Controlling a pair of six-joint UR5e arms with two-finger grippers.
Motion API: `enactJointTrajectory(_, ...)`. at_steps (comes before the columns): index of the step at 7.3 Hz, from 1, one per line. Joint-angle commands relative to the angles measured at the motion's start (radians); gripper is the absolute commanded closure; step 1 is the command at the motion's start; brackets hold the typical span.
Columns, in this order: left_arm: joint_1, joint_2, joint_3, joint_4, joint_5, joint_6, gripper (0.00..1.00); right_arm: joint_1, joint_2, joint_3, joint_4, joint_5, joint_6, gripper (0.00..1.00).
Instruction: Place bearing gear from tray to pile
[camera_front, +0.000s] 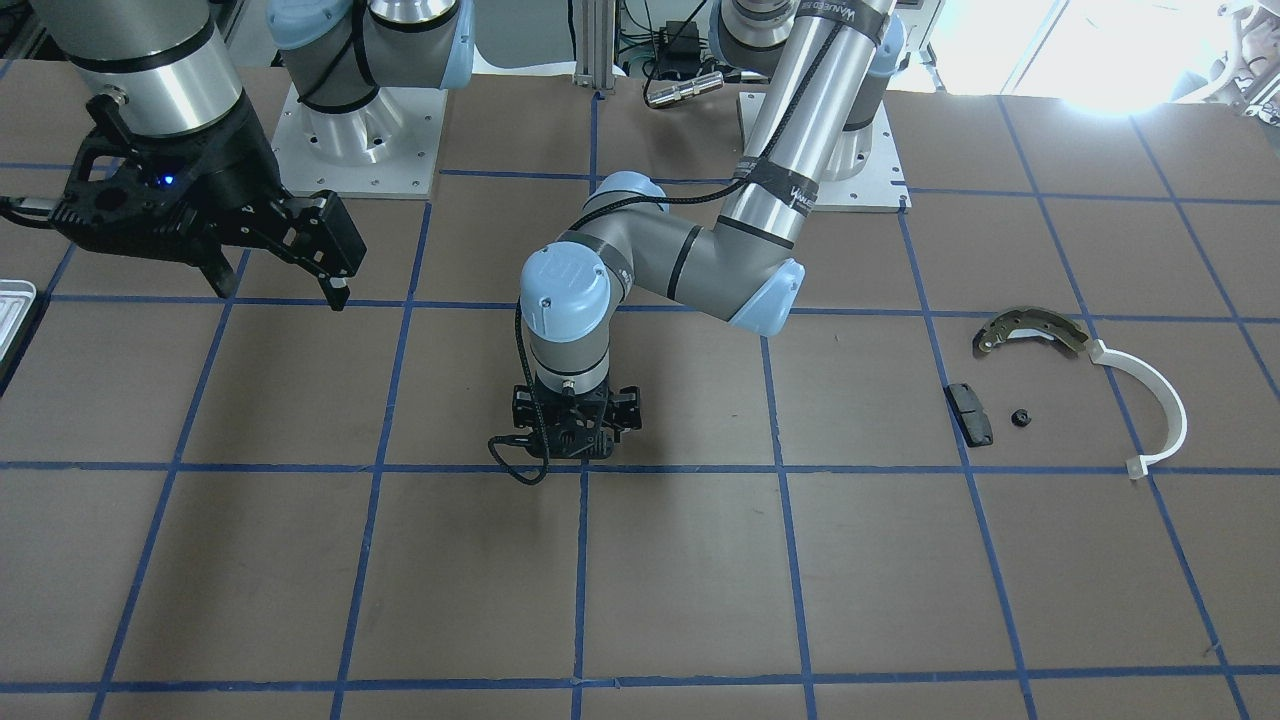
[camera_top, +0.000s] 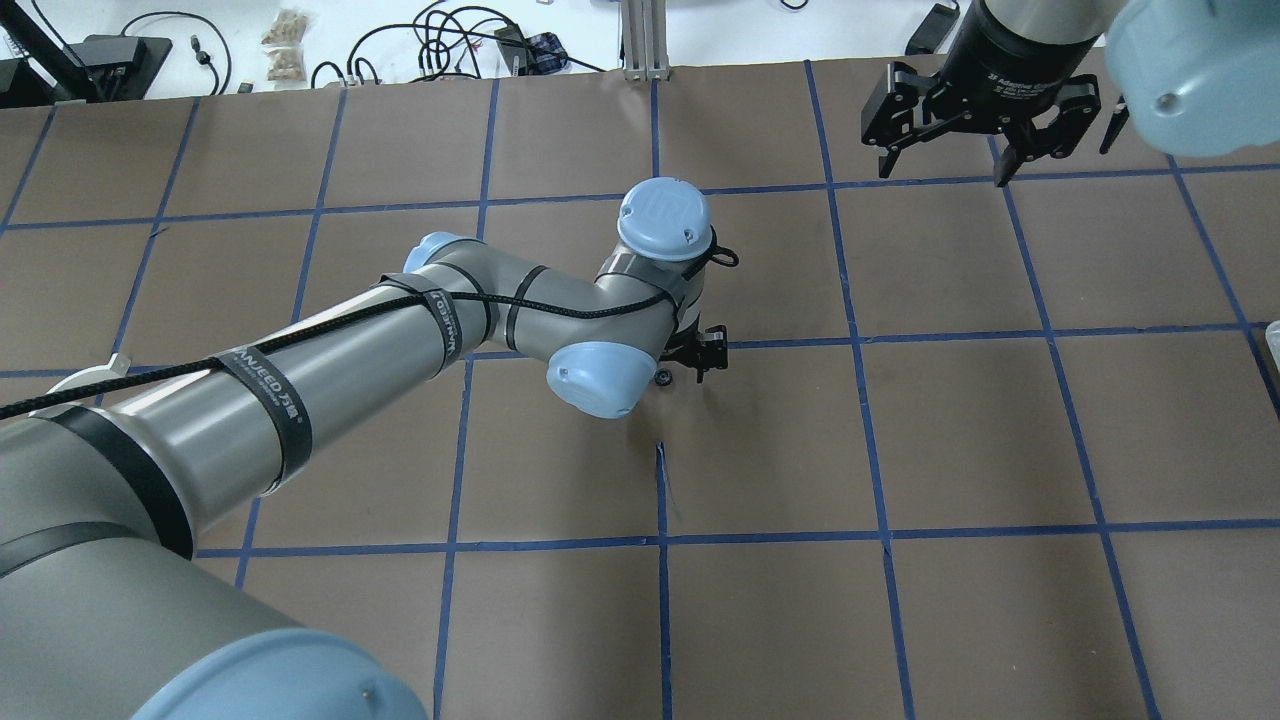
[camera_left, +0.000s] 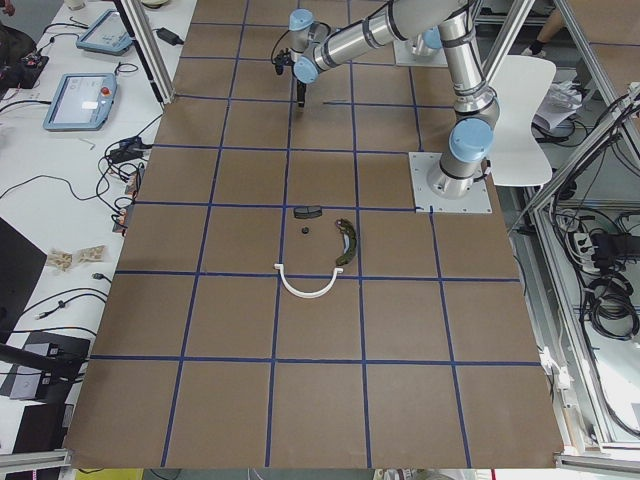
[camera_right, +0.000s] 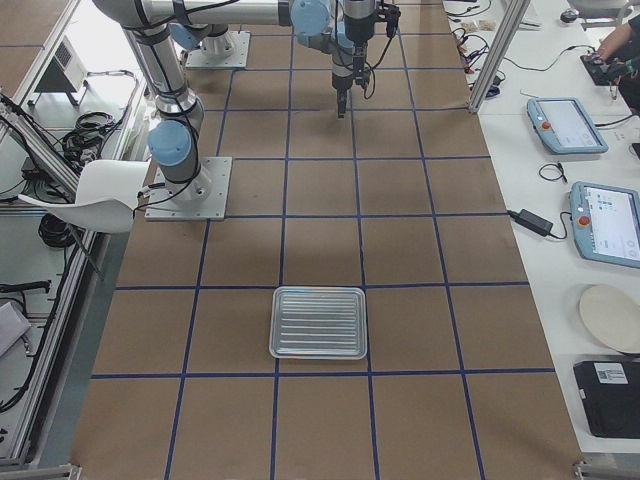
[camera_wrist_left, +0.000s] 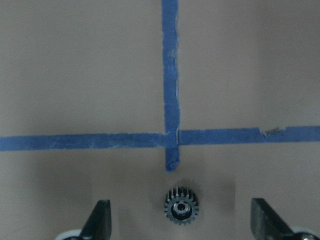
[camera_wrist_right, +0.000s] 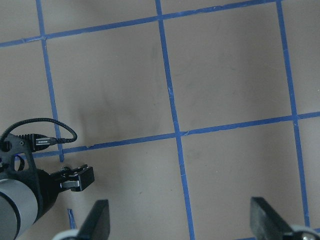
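Note:
A small dark bearing gear (camera_wrist_left: 181, 206) lies flat on the brown table, just below a crossing of blue tape lines. My left gripper (camera_wrist_left: 182, 221) is open and points straight down over it, one finger (camera_wrist_left: 100, 218) on each side and neither touching it. The gripper also shows at the table's middle in the front view (camera_front: 577, 440). My right gripper (camera_front: 282, 288) is open and empty, high above the table. The tray (camera_right: 319, 322) looks empty. The pile is a brake shoe (camera_front: 1030, 333), a white arc (camera_front: 1160, 400) and a black pad (camera_front: 970, 412).
A small black round part (camera_front: 1020, 417) lies beside the black pad. The tray's corner (camera_front: 12, 310) shows at the front view's left edge. The left arm's wrist (camera_front: 760, 290) hangs over the table's middle. Both arm bases stand on metal plates (camera_front: 350, 150).

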Motion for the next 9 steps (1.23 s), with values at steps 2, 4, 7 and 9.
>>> enactJointTrajectory(2, 0.000, 0.007, -0.001, 0.008, -0.003, -0.006, 1.00, 0.006, -0.006, 0.009, 0.039, -0.006, 0.002, 0.00)
enactJointTrajectory(4, 0.010, 0.030, -0.004, 0.005, -0.005, -0.001, 1.00, 0.006, -0.004, 0.002, 0.036, -0.007, -0.001, 0.00)
enactJointTrajectory(7, 0.154, 0.137, -0.005, -0.097, -0.002, 0.133, 1.00, 0.006, -0.006, 0.002, 0.038, -0.007, -0.001, 0.00)
enactJointTrajectory(9, 0.394, 0.259, -0.005, -0.272, -0.049, 0.435, 1.00, 0.006, -0.006, 0.000, 0.036, -0.006, -0.001, 0.00)
